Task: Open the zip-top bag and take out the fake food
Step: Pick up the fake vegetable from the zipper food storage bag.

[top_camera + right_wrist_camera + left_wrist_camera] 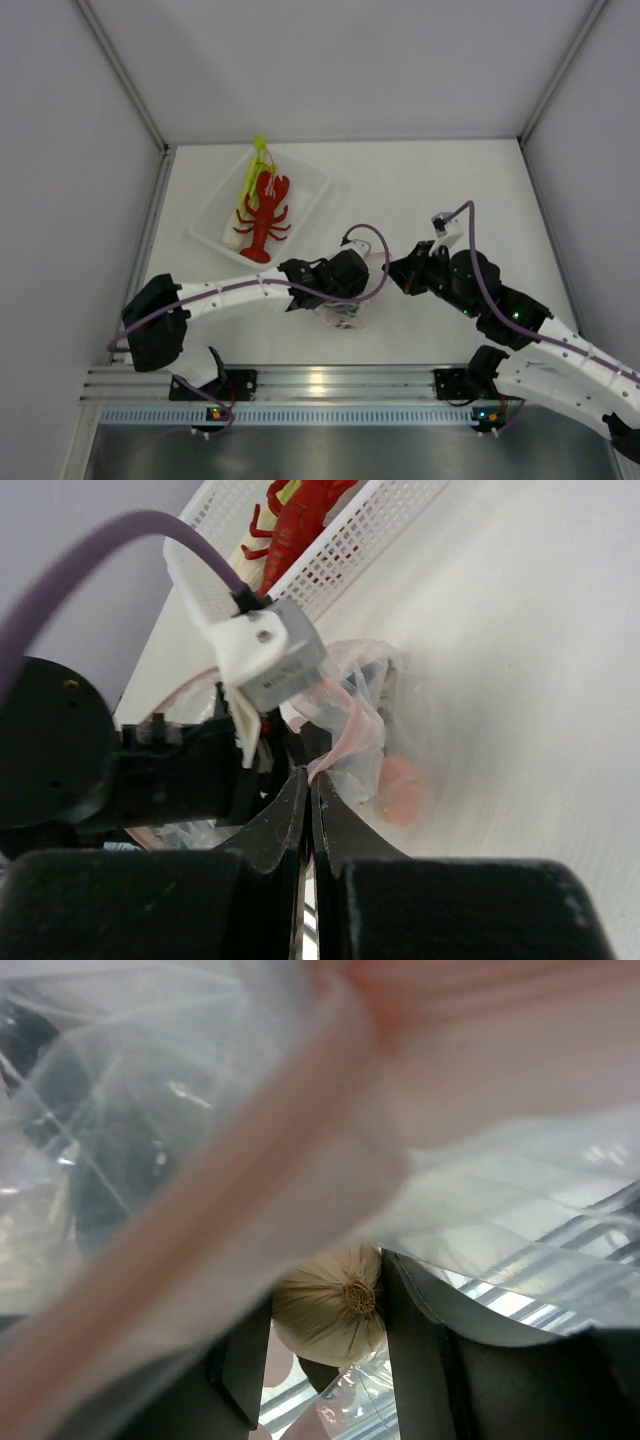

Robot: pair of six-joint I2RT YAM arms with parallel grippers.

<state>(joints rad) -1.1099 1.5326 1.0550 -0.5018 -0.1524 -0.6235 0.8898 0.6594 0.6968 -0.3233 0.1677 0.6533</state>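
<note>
Currently, far left: clear tray (210,225) holds red lobster (265,215) and leek stalk (250,175), both outside the bag. Centre: left gripper (330,1345) sits inside zip-top bag (345,315), jaws clasping beige round piece (325,1305). Bag lies crumpled on the table between the arms. Right: right gripper (308,800) is clenched on the pink zip strip (345,730).

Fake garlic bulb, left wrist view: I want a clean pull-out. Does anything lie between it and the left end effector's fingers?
Nothing visible does: the fake garlic bulb sits bare between both fingers, apparently touching them. The zip-top bag only drapes above it.
</note>
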